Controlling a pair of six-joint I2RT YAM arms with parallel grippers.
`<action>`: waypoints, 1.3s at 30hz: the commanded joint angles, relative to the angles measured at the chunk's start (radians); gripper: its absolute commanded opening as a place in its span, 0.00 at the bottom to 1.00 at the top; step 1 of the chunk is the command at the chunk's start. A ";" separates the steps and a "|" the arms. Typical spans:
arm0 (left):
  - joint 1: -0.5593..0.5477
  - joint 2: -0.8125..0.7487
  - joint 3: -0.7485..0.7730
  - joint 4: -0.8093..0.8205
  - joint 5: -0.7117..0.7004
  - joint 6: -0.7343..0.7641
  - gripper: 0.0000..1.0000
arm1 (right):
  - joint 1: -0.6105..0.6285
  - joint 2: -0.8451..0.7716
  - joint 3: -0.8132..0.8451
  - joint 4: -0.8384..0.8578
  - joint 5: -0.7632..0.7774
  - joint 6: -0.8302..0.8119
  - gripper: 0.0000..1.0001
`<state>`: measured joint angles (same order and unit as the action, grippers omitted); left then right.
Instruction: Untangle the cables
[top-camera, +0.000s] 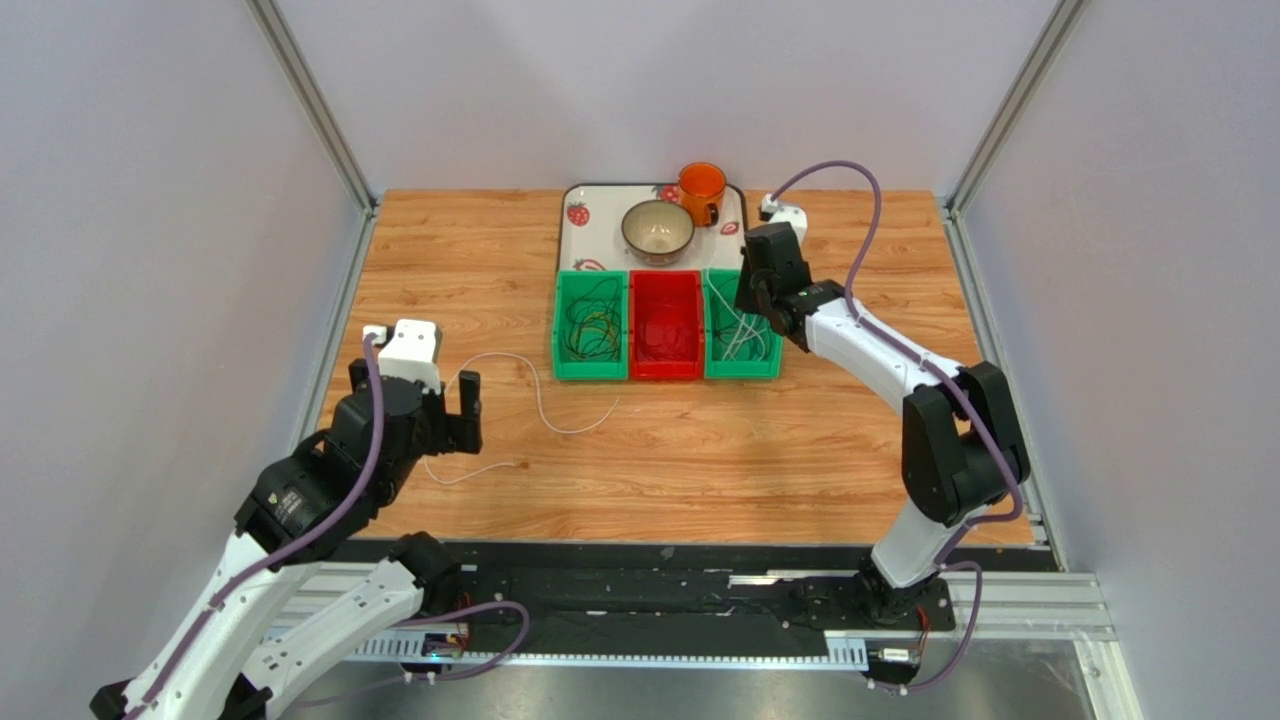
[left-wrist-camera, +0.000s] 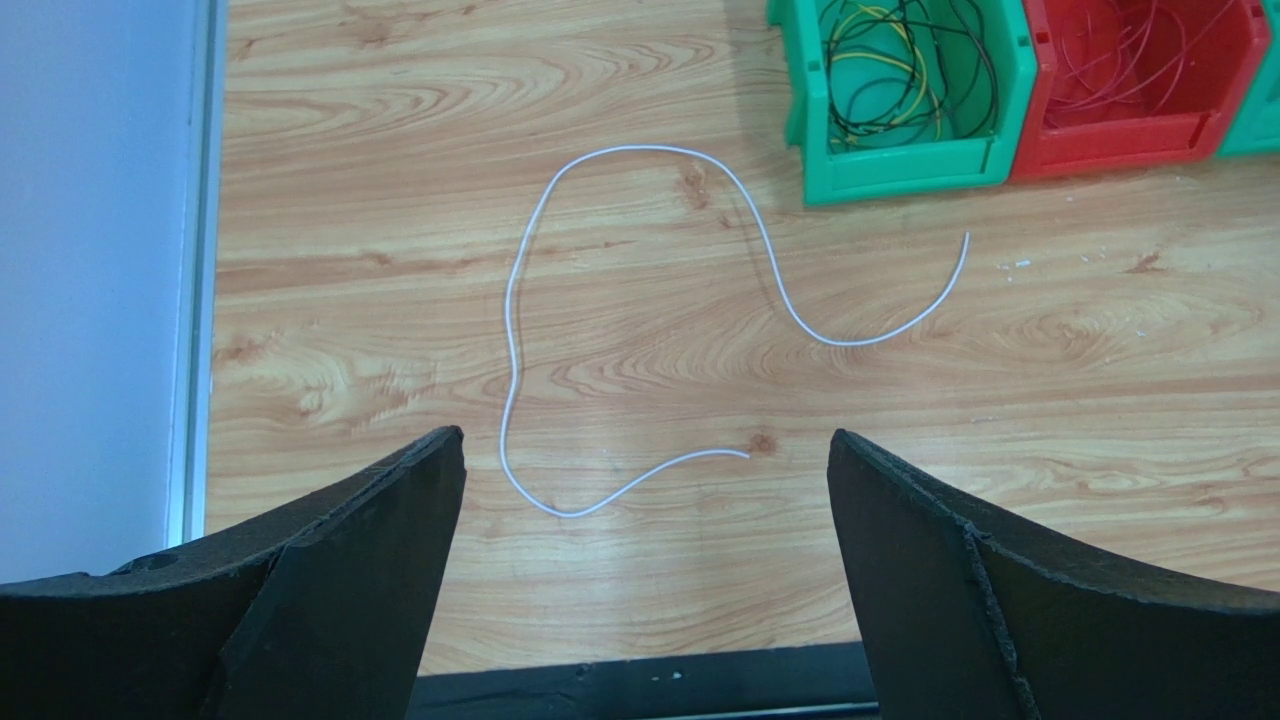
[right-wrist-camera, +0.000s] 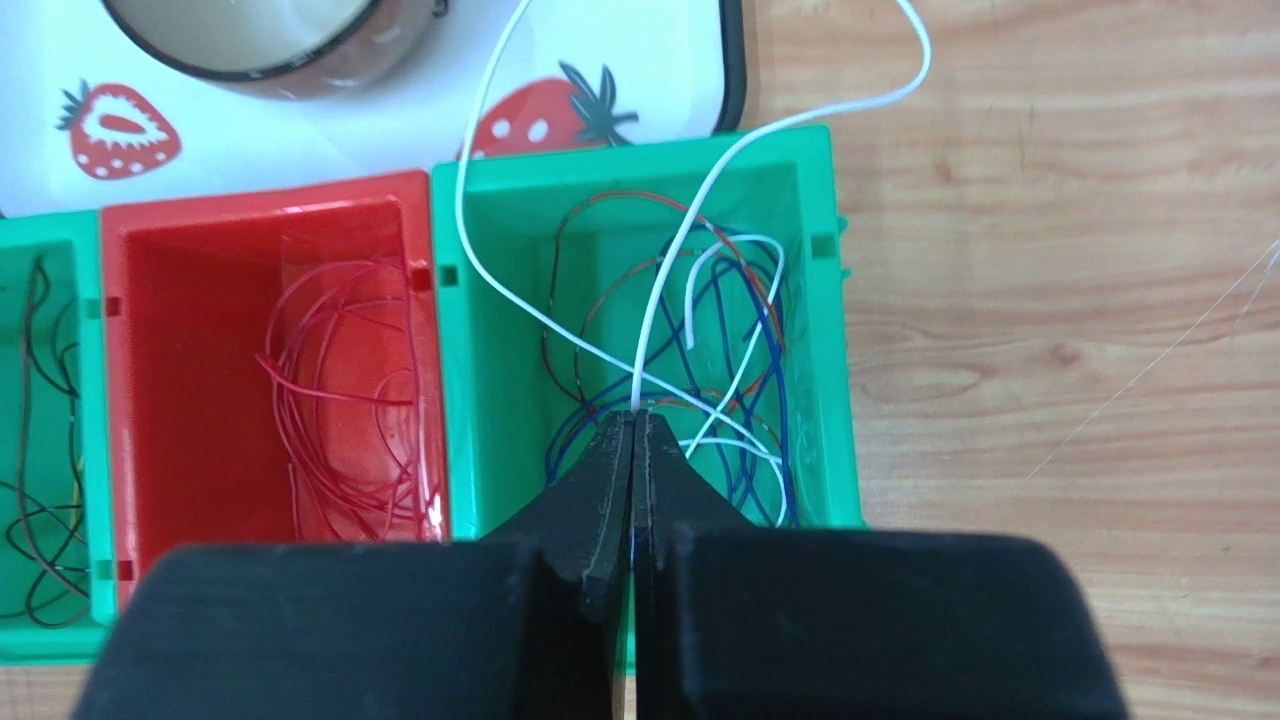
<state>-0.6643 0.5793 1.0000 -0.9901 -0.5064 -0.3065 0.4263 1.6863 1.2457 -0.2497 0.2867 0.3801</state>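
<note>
Cables sit in three bins in a row at the far middle of the desk (top-camera: 451, 270). The left green bin (left-wrist-camera: 902, 173) holds dark and yellow loops. The red bin (right-wrist-camera: 256, 203) holds red loops. The right green bin (right-wrist-camera: 819, 300) holds a tangle of blue, brown and white strands.

The right pincer (right-wrist-camera: 633, 428) is pressed together over the right green bin, pinching a white strand (right-wrist-camera: 684, 248) at the tangle. Two white runs head toward the far side. One, from the tangle, crosses the bin's far wall onto the strawberry tray (right-wrist-camera: 631, 90); the other, from the pinch, arcs out over the desk to the right of the tray.

One loose white cable (left-wrist-camera: 519, 300) lies flat on the desk, left of and nearer than the bins, apart from them. It makes a slack S whose long axis runs left to right. One tip points toward the left green bin; the other tip points right, lying between the fingers of the left pincer (left-wrist-camera: 643, 450). That pincer is spread wide above the desk, touching nothing.
</note>
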 joint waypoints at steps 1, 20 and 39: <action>0.000 0.002 -0.004 0.030 0.000 0.021 0.98 | -0.004 0.024 -0.035 0.024 -0.042 0.083 0.00; 0.002 -0.016 -0.006 0.028 0.000 0.018 0.98 | 0.012 0.174 0.098 -0.197 -0.187 0.131 0.00; 0.003 -0.021 -0.006 0.028 -0.003 0.018 0.98 | 0.028 -0.051 0.205 -0.405 -0.038 0.057 0.36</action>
<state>-0.6643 0.5644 0.9997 -0.9901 -0.5064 -0.3065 0.4488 1.7313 1.3838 -0.6193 0.1898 0.4625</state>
